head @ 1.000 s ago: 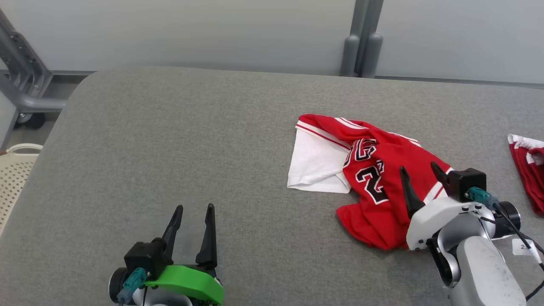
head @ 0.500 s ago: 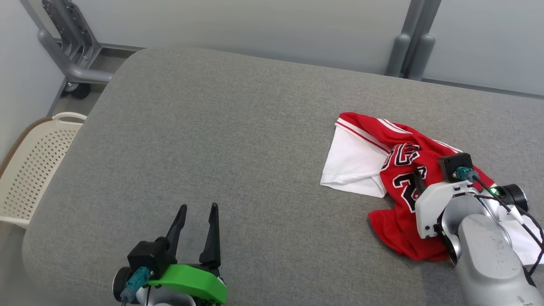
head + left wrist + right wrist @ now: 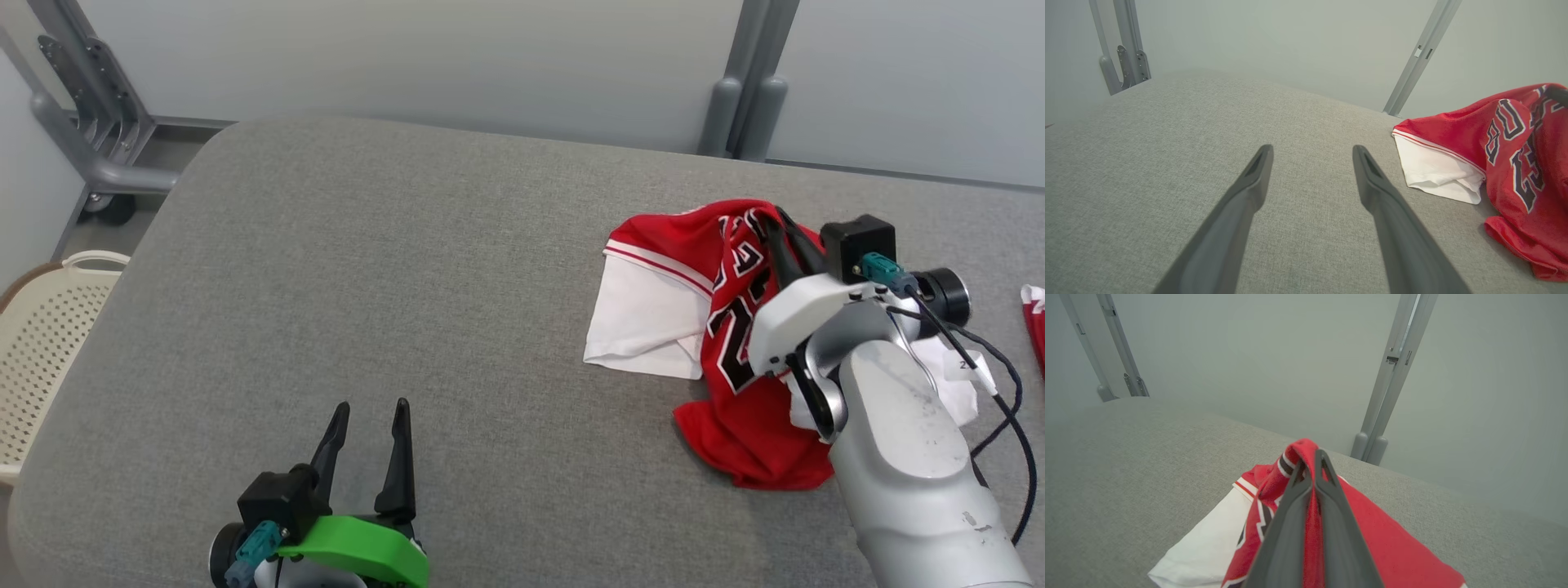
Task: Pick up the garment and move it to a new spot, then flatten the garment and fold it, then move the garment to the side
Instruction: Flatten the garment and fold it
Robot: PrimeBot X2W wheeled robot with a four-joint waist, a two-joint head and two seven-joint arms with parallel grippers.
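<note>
One red jersey [image 3: 739, 441] lies crumpled on the right of the grey table [image 3: 408, 269], with white cloth showing on its left. There are two grippers. The right gripper [image 3: 775, 229] is pinched tight on one fold of the jersey and holds it up. The left gripper [image 3: 371, 406] stands wide with nothing in it, near left, well apart from the jersey. One cream basket [image 3: 41, 327] sits off the left edge. One other red cloth [image 3: 1035, 327] shows at the right edge.

You have a smooth red cloth garment [image 3: 735, 441] on a rough, matt grey woven table cover [image 3: 408, 286]; the left basket [image 3: 41, 343] looks perforated cream plastic.
</note>
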